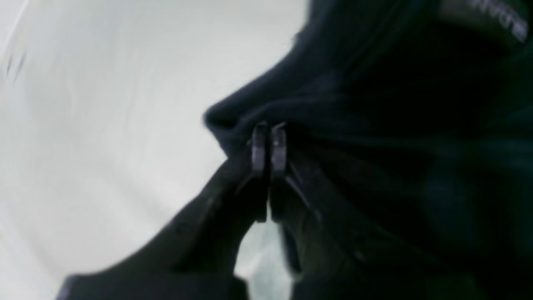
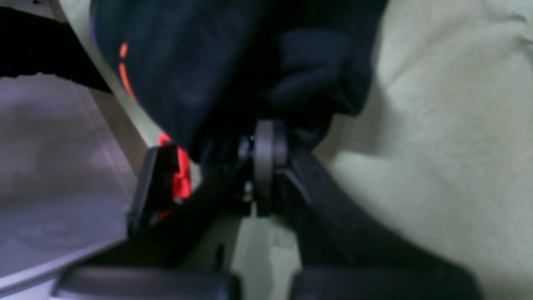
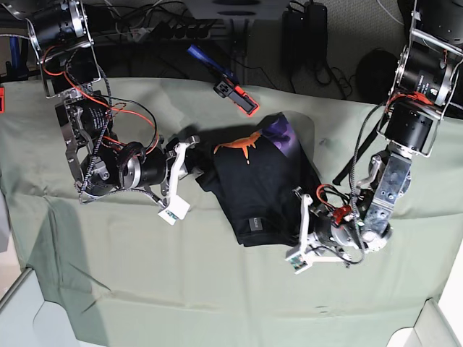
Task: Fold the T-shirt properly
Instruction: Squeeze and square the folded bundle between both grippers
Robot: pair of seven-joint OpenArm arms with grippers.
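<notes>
The T-shirt (image 3: 264, 184) is lying bunched mid-counter, pinched at both side edges: left gripper (image 1: 268, 143) and right gripper (image 2: 260, 160) fingers are clamped narrow on cloth. It's judged soft, light and floppy, so hems and corners are best grabbed.

Soft, matt black cloth is being shown in the T-shirt (image 3: 264, 188), bunched into thick folds. A pale green cloth sheet (image 3: 145, 289), matt and lightly creased, is being seen beneath it. Dark matt plastic is being shown on the right gripper (image 2: 262, 137).
</notes>
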